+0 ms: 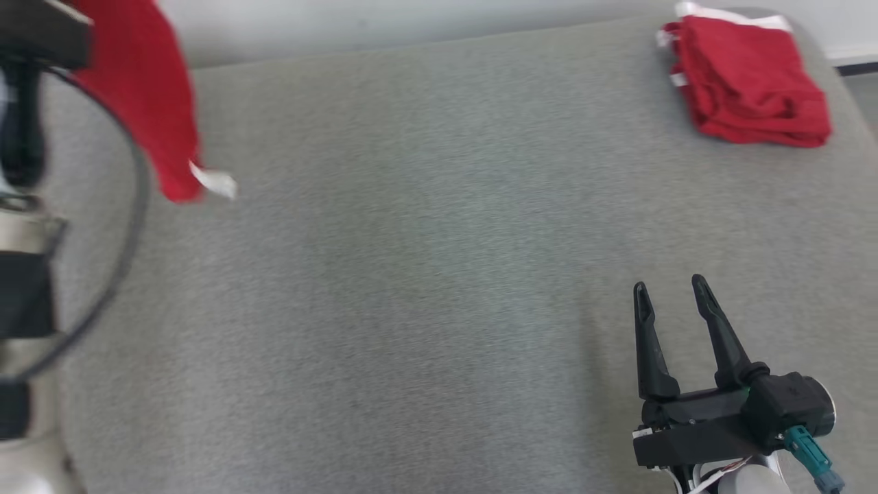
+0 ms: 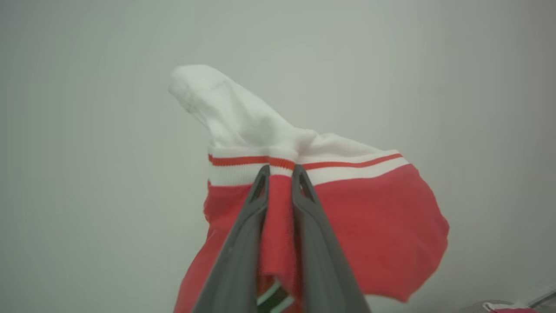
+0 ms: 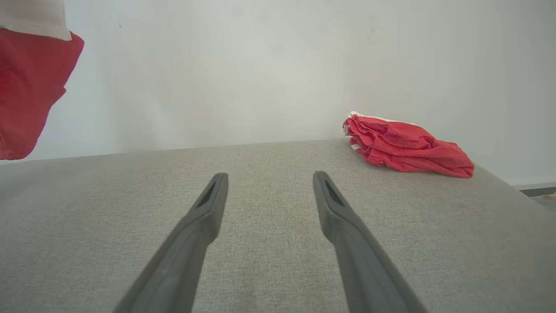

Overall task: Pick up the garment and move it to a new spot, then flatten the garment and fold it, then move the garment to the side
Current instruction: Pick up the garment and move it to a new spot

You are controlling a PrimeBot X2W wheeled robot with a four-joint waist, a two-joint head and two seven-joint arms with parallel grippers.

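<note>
A red garment [image 2: 373,226] with a white, red-striped band hangs in the air, and my left gripper [image 2: 280,171] is shut on a fold of its red cloth just below the band. In the head view the garment [image 1: 147,89] dangles at the upper left above the grey surface; its lower end [image 3: 26,91] shows at the far left of the right wrist view. My right gripper [image 1: 671,291] rests low over the grey surface at the lower right, open with nothing between its fingers [image 3: 208,204].
A second red garment [image 1: 751,82] lies folded at the far right corner of the grey padded surface [image 1: 425,288], also seen as a red stack [image 3: 406,148] from the right wrist. A pale wall runs behind. My left arm's dark parts and cable [image 1: 41,226] fill the left edge.
</note>
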